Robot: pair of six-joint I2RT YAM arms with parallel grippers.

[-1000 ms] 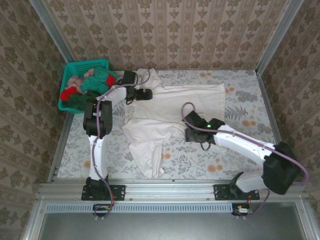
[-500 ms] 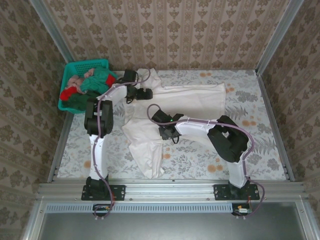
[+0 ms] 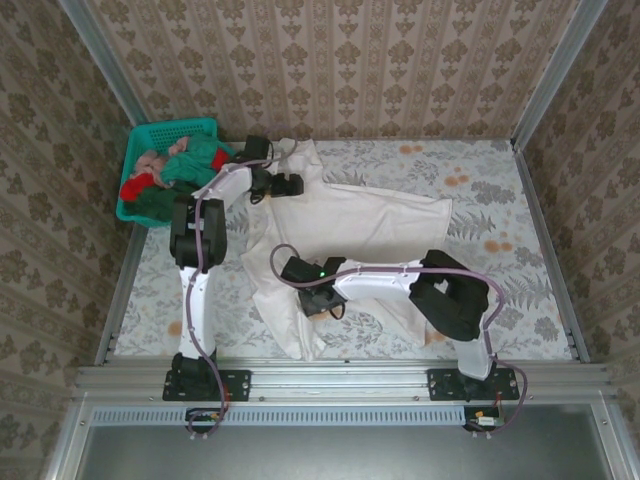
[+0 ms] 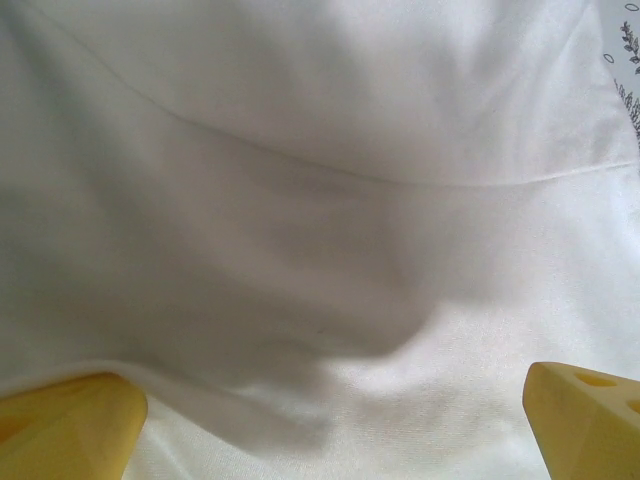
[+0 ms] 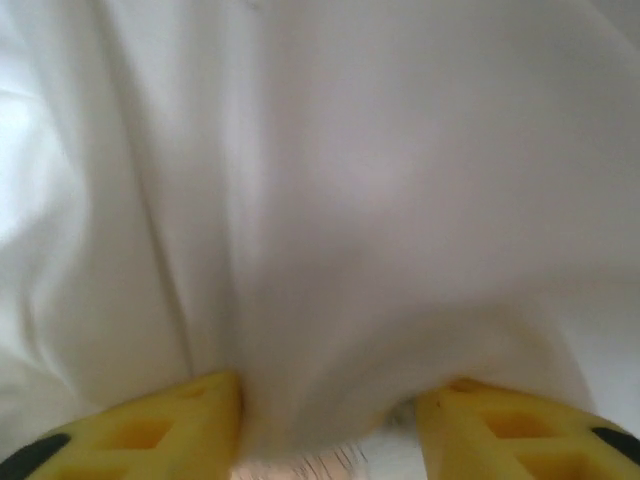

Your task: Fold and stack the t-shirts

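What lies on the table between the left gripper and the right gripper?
Rumpled cloth of the white t-shirt covers that stretch, as the top external view shows.

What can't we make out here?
- Right wrist view: blurred; whether the right gripper pinches the white shirt or merely straddles it.
- Left wrist view: whether the open left gripper touches the white shirt; plain white gives no depth cue.
- Top view: shirts piled in the basket, too small to count.

Top camera looks down from behind; wrist cameras (very close) face its white t-shirt (image 3: 350,215).
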